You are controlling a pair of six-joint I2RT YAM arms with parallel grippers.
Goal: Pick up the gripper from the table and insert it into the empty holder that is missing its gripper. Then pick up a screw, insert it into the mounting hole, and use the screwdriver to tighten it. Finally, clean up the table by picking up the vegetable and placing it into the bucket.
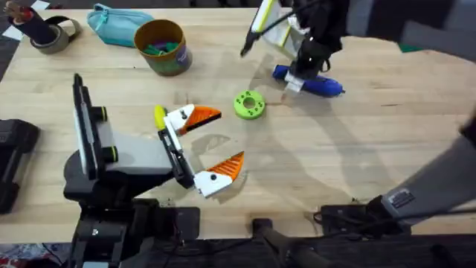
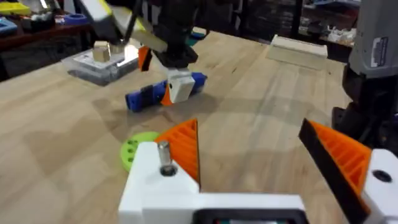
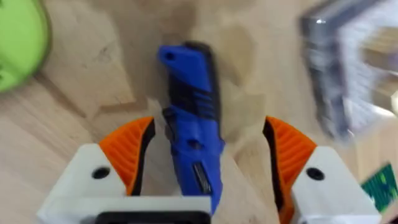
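Note:
The orange ribbed gripper (image 1: 195, 116) sits in the white holder (image 1: 137, 152) on my left arm, opposite a second orange finger (image 1: 222, 170). A metal screw (image 2: 165, 158) stands proud in its white base. My left gripper (image 1: 229, 135) is open with nothing between its fingers. The blue screwdriver (image 1: 316, 84) lies on the table at the back right. My right gripper (image 3: 210, 121) is open and straddles the screwdriver (image 3: 193, 124), its orange pads (image 3: 127, 146) apart from it on both sides. A green round vegetable (image 1: 249, 104) lies between the two arms. The ochre bucket (image 1: 160, 46) stands at the back.
A teal zip pouch (image 1: 119, 22) lies left of the bucket, and a tape roll (image 1: 53, 35) sits at the far left corner. A clear plastic parts box (image 2: 102, 61) stands behind the screwdriver. A black block (image 1: 13, 152) lies at the left edge.

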